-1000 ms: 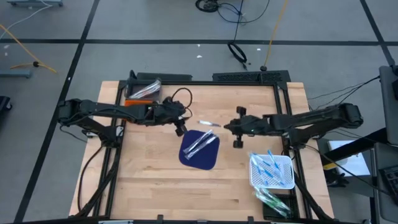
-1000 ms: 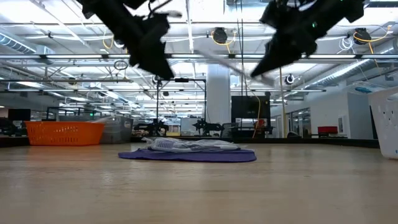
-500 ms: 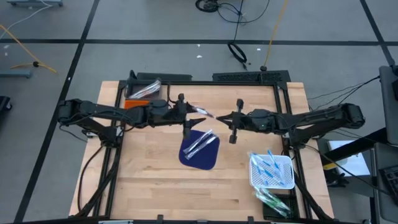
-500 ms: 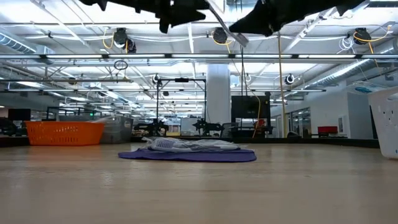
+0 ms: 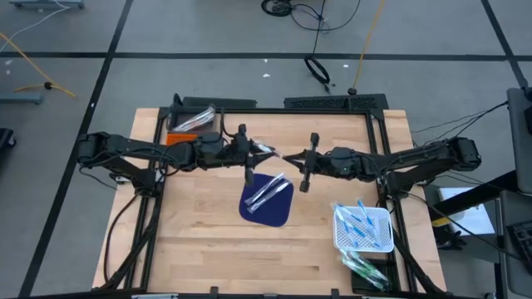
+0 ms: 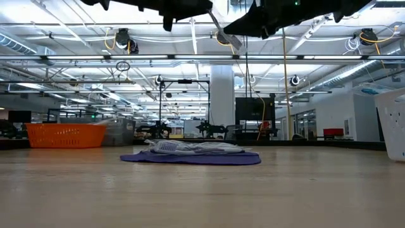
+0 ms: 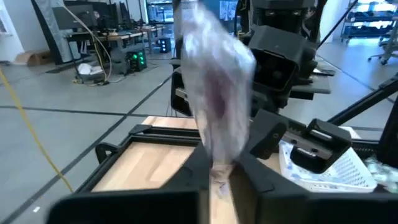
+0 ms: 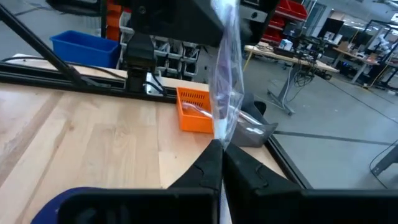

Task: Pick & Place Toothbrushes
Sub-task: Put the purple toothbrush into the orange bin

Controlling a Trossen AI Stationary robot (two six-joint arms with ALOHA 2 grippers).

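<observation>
High above the table's middle, a clear plastic toothbrush packet (image 5: 273, 154) spans between my two grippers. My left gripper (image 5: 260, 152) and my right gripper (image 5: 287, 158) face each other, both level, the right shut on it and the left still closing. In the low view the packet (image 6: 225, 33) slants under the two arms. Below lies a dark blue mat (image 5: 264, 214) with more clear-wrapped toothbrushes (image 5: 268, 191) resting flat on it. Blue toothbrushes (image 5: 359, 223) lie in a white basket (image 5: 384, 241) at the near right. My left gripper is closing on one end of the clear packet (image 7: 217, 163) between its two fingers, coming level from the table's left. The packet stands out beyond the fingertips, clear of the table. My right gripper pinches the packet's other end (image 8: 221, 138) between its two fingers, level from the table's right. The crinkled film rises past the fingertips, lifted clear.
An orange bin (image 5: 181, 137) and a tray of clear packets (image 5: 193, 119) stand at the far left corner. Green packets (image 5: 362, 267) lie by the near right edge, beside the basket. Bare wood lies at the table's near left.
Both grippers have risen and tipped from slanting down to level. My right gripper has carried the packet up and toward the table's left. My left gripper has swung up toward it, and the packet's free end now sits between its fingers.
</observation>
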